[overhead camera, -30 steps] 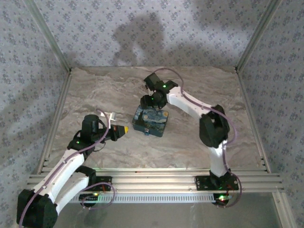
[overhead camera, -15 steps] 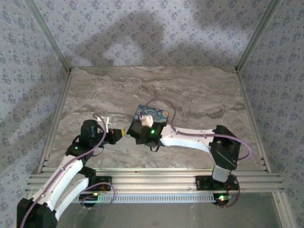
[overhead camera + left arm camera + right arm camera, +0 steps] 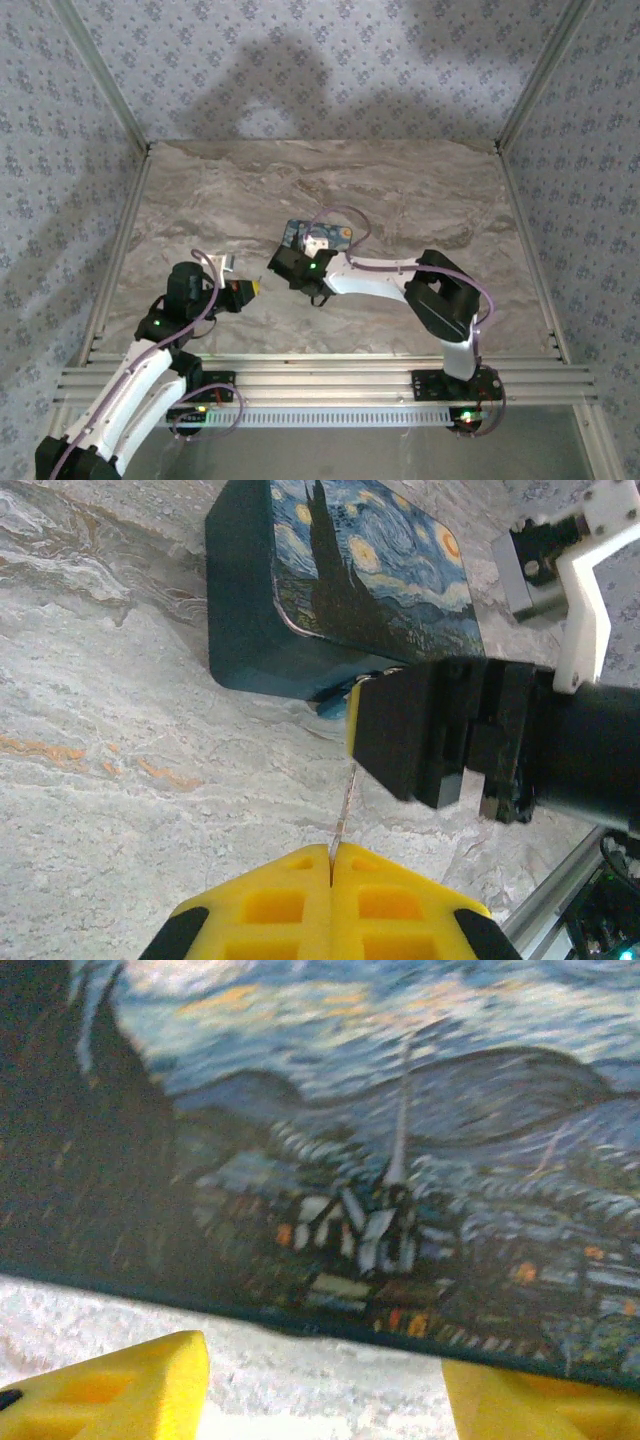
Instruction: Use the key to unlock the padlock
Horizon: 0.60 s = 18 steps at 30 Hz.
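The padlock [image 3: 318, 235] is the small blue thing at the near side of a dark-blue tin box with a starry swirl print, lying flat at mid-table, partly under my right wrist. In the left wrist view the padlock [image 3: 350, 570] lies ahead. My left gripper [image 3: 331, 855] is shut on the key [image 3: 343, 805], a thin metal blade pointing at the box's near side. In the top view the left gripper [image 3: 250, 288] sits left of and nearer than the box. My right gripper [image 3: 283, 266] is low at the box's near-left corner. In its wrist view the right gripper [image 3: 325, 1400] is open, its yellow fingers [image 3: 110, 1390] spread before the box [image 3: 380, 1160].
The marble table [image 3: 430, 190] is walled by patterned panels and aluminium posts [image 3: 100, 75]. Rails [image 3: 330, 380] run along the near edge. The right arm's black finger [image 3: 410, 730] stands just beyond the key's tip, close to the left gripper.
The right arm swung from behind the box round to its near-left side and dropped low. The box shifted a little farther back. The left gripper drew back slightly with the key.
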Motion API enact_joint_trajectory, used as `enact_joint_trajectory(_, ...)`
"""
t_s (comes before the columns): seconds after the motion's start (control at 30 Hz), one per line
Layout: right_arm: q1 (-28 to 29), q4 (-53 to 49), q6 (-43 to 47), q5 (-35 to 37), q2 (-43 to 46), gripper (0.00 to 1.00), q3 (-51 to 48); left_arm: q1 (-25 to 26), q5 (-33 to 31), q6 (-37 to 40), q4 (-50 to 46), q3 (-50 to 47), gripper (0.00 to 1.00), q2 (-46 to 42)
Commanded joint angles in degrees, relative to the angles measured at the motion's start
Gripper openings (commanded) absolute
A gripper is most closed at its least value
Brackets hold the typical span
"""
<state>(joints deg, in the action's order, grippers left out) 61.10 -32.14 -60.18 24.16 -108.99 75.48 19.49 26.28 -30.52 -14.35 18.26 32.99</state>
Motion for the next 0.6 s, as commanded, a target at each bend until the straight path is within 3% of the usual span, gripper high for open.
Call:
enact_joint_trajectory(0.0,-1.8,0.5,2.6,0.4,-0.8,0.64,0.4,-0.5,-0.1,-0.8,0.4,-0.2,0.00,0.1)
enact_joint_trajectory(0.57,-3.9,4.8,8.8,0.6,-5.6,0.57,1.7,-0.5,0.3,0.2,2.1,0.3,0.00,3.3)
